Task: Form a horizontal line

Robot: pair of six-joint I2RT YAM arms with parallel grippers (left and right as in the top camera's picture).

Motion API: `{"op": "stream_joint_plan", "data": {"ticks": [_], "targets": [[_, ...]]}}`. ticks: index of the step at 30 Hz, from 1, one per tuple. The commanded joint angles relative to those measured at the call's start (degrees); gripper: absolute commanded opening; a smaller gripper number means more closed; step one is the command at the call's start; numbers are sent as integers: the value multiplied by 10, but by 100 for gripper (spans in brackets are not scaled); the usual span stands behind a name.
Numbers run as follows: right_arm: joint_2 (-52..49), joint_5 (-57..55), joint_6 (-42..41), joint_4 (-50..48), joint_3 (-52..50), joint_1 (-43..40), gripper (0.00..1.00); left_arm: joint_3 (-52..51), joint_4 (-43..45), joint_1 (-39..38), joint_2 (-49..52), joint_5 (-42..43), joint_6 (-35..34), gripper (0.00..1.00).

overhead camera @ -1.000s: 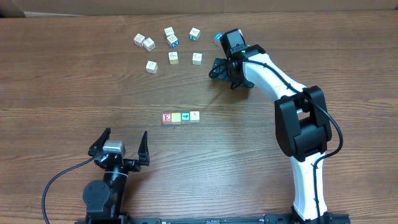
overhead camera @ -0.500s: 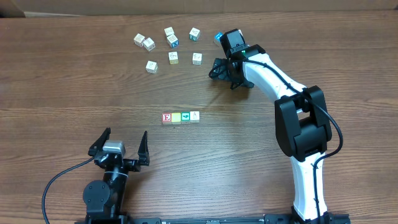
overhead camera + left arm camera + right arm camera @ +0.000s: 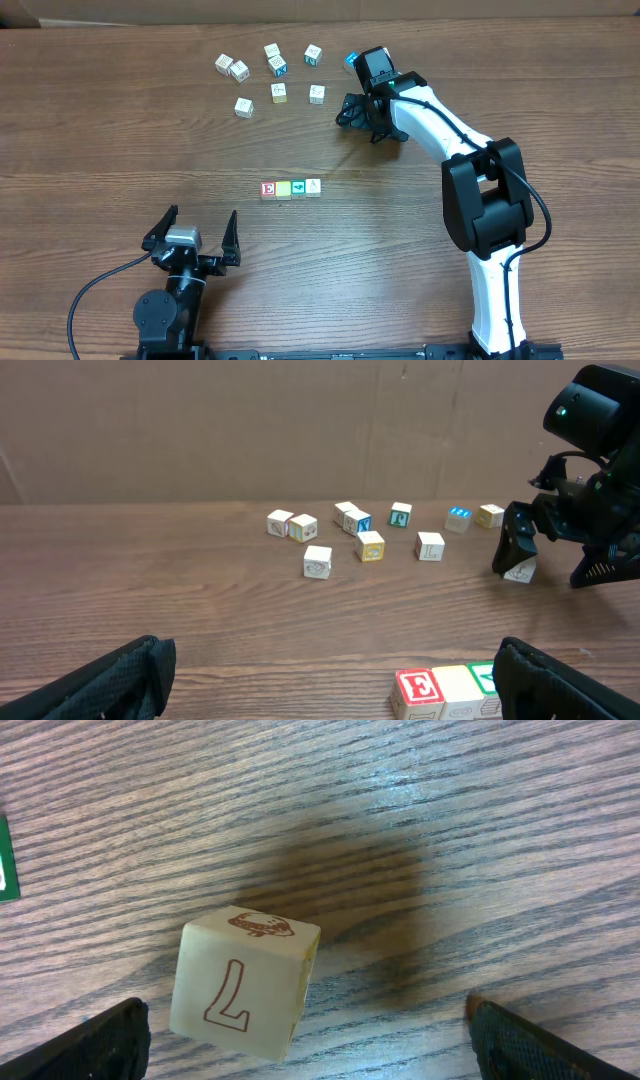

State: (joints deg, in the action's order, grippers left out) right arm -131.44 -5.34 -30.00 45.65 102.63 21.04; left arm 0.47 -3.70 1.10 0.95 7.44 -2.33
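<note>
Right now the step in hand looks like picking up the next block for the line. The right gripper (image 3: 351, 112) hangs over the L block (image 3: 240, 985), its jaws spread wide with nothing between them but that cube. The cube rests on the table (image 3: 120, 150), at about 1 o'clock from the row of four blocks (image 3: 291, 188) in the middle.

In the right wrist view the cube sits closer to one finger than the other and is turned a little off square. To grip well, the arm should probably shift sideways until the cube is centred, then twist the wrist so the pads meet two flat opposite faces rather than corners. A corner pinch could spin the cube or flick it away.

After a clean lift, the likely spot is the 3 o'clock end of the row, just beside the white end block (image 3: 313, 187), set down without nudging it.

The left gripper (image 3: 192, 232) waits at 7 o'clock, jaws apart and empty. The loose blocks (image 3: 270, 75) lie at 11 o'clock.
</note>
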Motion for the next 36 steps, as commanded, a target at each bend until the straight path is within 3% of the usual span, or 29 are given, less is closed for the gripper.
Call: {"op": "stream_joint_plan", "data": {"ticks": [1, 30, 36], "targets": [[-6, -2, -2, -2, -5, -2, 100, -2, -2, 0, -7, -4, 15, 100], [-6, -2, -2, -2, -5, -2, 100, -2, -2, 0, -7, -4, 15, 100], [-5, -2, -2, -2, -5, -36, 100, -2, -2, 0, -7, -4, 15, 100]]}}
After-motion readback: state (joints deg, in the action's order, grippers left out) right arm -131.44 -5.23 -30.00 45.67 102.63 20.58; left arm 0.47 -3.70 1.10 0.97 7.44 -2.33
